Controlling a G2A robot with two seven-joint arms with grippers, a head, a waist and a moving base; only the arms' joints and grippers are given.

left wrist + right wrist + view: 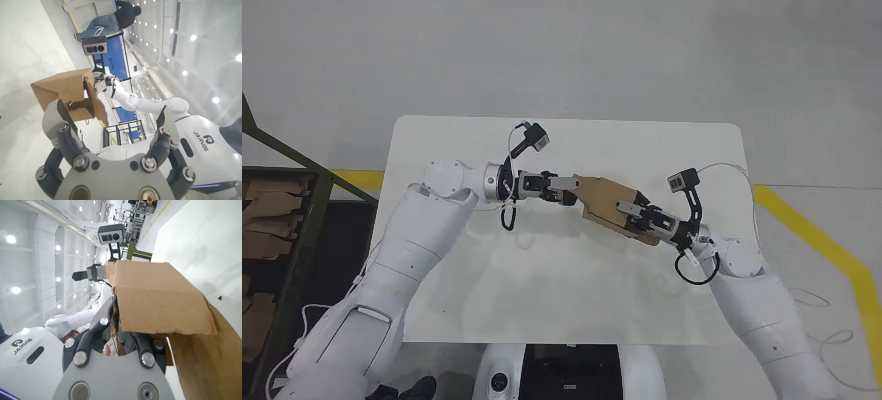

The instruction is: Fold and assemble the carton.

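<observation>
Your brown cardboard carton [610, 204], partly folded, was over the middle of the white table [542, 290], your right gripper [115, 311] had clamped one carton wall, your left gripper [111, 106] sat at the opposite end, fingers [63, 113] spread wide, one just beside the open end.

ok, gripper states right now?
Left gripper: open, holding nothing.
Right gripper: closed on the carton.
</observation>
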